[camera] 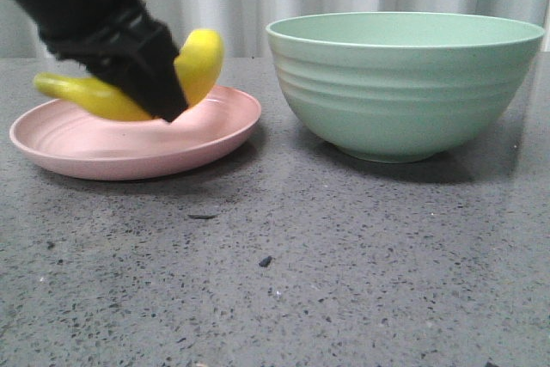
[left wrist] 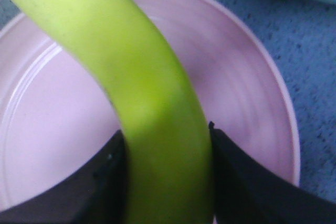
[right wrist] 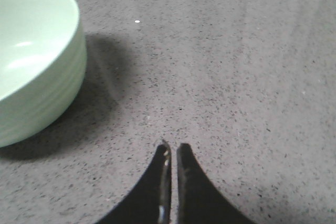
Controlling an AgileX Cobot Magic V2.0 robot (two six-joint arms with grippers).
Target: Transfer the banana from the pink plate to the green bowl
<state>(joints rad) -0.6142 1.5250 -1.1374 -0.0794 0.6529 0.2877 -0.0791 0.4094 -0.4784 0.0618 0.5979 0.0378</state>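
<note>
The yellow banana (camera: 199, 62) is held in my left gripper (camera: 159, 96), which is shut on its middle over the pink plate (camera: 219, 126). One end points up to the right, the other sticks out to the left, low over the plate. In the left wrist view the banana (left wrist: 142, 77) runs between the black fingers (left wrist: 247, 177) above the plate (left wrist: 247, 93). The green bowl (camera: 404, 83) stands to the right of the plate, empty as far as I can see. My right gripper (right wrist: 172, 148) is shut and empty over bare table, beside the bowl (right wrist: 37, 61).
The grey speckled table (camera: 301, 281) carries a few dark crumbs near the front (camera: 265, 260). A white curtain hangs behind. A narrow gap separates the plate and the bowl.
</note>
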